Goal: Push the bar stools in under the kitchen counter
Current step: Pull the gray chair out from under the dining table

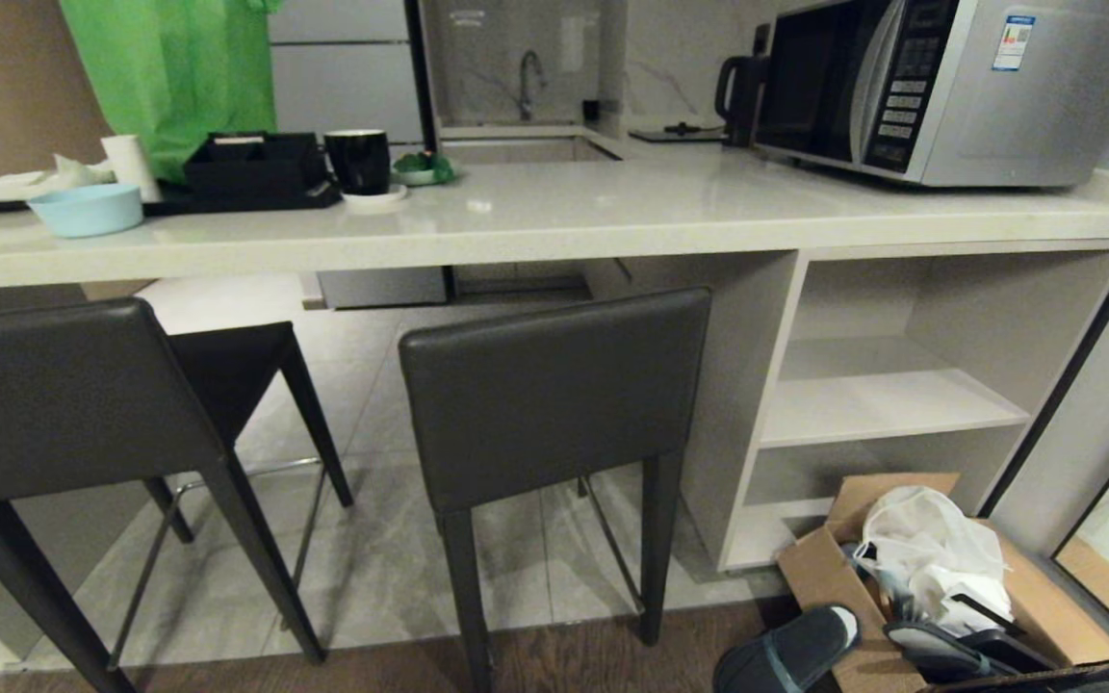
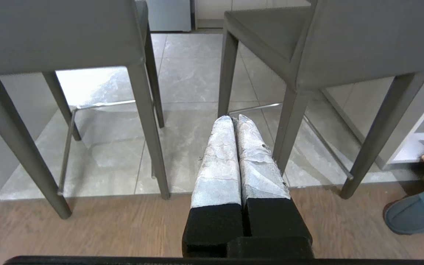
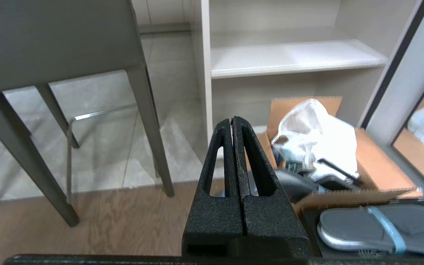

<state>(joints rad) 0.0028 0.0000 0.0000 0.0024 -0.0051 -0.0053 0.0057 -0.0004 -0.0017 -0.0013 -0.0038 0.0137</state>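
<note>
Left stool (image 1: 64,395): it is seen standing at the counter's edge, backrest outside, seat partly under the worktop, rear legs on the wood floor.
Right stool (image 1: 554,395): it is found just beside the shelf unit (image 1: 887,399), backrest likewise short of the kitchen counter (image 1: 554,226).
Handling: both stools are judged stiff and fairly heavy (top-heavy on thin legs); the leather backrest is best pushed low and centred, so tipping is avoided.
Floor: a seam from wood to tile is crossed by the legs, where snagging may be expected.
Left gripper (image 2: 236,117): its taped fingers are pressed together, nothing held, aimed between the two stools.
Right gripper (image 3: 232,119): it is closed on nothing, near the right stool's leg.
Cardboard box (image 1: 819,568): a white bag and dark items are held in it; a slipper (image 1: 786,650) lies beside it.
Counter top: a blue bowl (image 1: 88,209), a black mug (image 1: 358,160) and a microwave (image 1: 940,82) are carried.
</note>
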